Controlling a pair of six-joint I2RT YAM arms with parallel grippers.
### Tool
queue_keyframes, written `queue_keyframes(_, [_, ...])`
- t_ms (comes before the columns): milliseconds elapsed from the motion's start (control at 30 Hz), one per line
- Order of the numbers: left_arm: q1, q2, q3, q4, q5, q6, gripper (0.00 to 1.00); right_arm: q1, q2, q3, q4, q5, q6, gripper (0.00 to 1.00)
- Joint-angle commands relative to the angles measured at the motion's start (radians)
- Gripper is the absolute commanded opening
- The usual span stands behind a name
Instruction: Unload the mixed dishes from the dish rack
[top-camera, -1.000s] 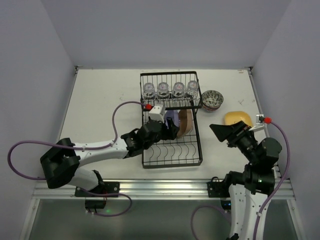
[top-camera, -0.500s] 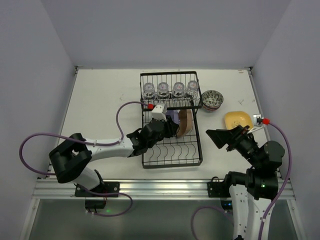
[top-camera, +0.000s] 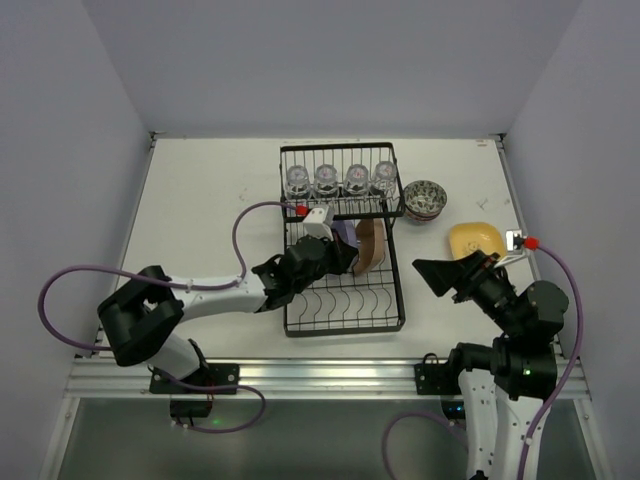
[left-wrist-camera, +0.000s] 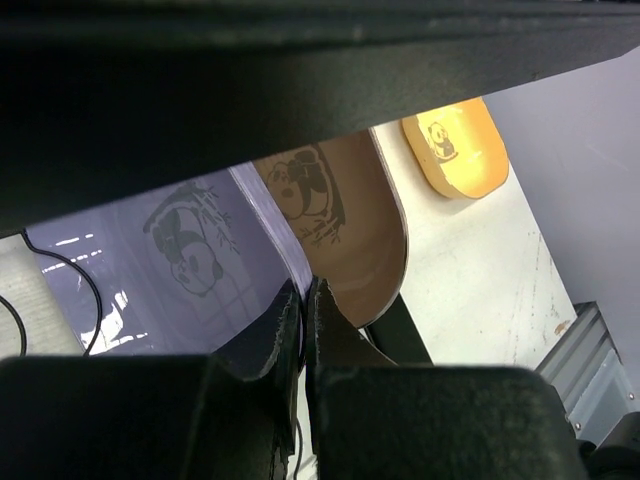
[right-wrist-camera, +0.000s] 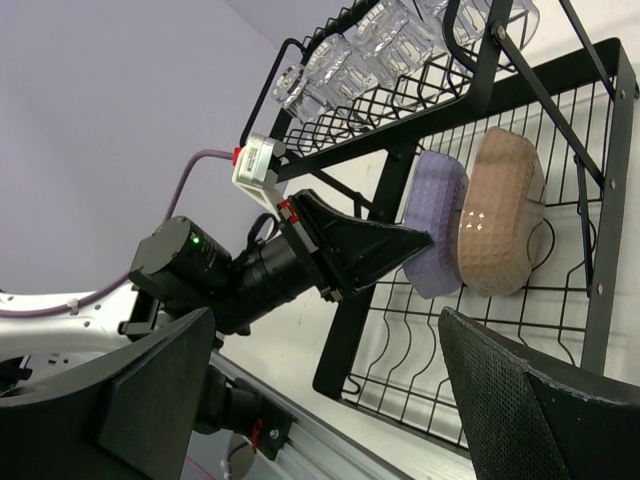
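Purple plate (left-wrist-camera: 130, 262) in left hand (left-wrist-camera: 303, 305)

Upright in rack (top-camera: 345, 300): purple plate (right-wrist-camera: 435, 225), tan plate (right-wrist-camera: 500, 210); 4 glasses (top-camera: 327, 179) above; yellow plate (top-camera: 475, 237) outside.

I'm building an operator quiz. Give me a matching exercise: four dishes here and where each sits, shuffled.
1 glass cups
2 tan plate
3 yellow plate
4 patterned bowls

A on the table, right of the dish rack's lower tray
B upright in the lower tray
C on its upper shelf
D on the table, right of the upper shelf

Pairs: 1-C, 2-B, 3-A, 4-D
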Motion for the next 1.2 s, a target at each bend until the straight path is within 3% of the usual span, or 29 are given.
queue_keyframes(0, [0.031, -0.054, -0.027, 0.053, -0.005, 0.009, 0.0, 0.004, -0.002, 0.044, -0.018, 0.007, -0.008, 0.94])
queue_keyframes(300, [0.081, -0.08, -0.17, 0.375, 0.174, 0.013, 0.0, 0.004, -0.002, 0.047, -0.024, 0.017, -0.01, 0.94])
queue_keyframes(567, [0.095, -0.044, -0.172, 0.458, 0.24, 0.013, 0.0, 0.002, 0.003, 0.059, -0.029, 0.017, -0.017, 0.94])
queue_keyframes(900, [0.116, -0.013, -0.273, 0.776, 0.329, -0.016, 0.0, 0.008, 0.001, 0.065, -0.029, 0.013, -0.022, 0.94])
queue_keyframes(1033, [0.118, -0.023, -0.285, 0.799, 0.341, -0.033, 0.0, 0.011, 0.003, 0.068, -0.033, 0.013, -0.027, 0.94])
queue_keyframes(1167, [0.117, -0.089, -0.264, 0.68, 0.331, -0.008, 0.0, 0.013, 0.004, 0.065, -0.024, 0.009, -0.019, 0.94])
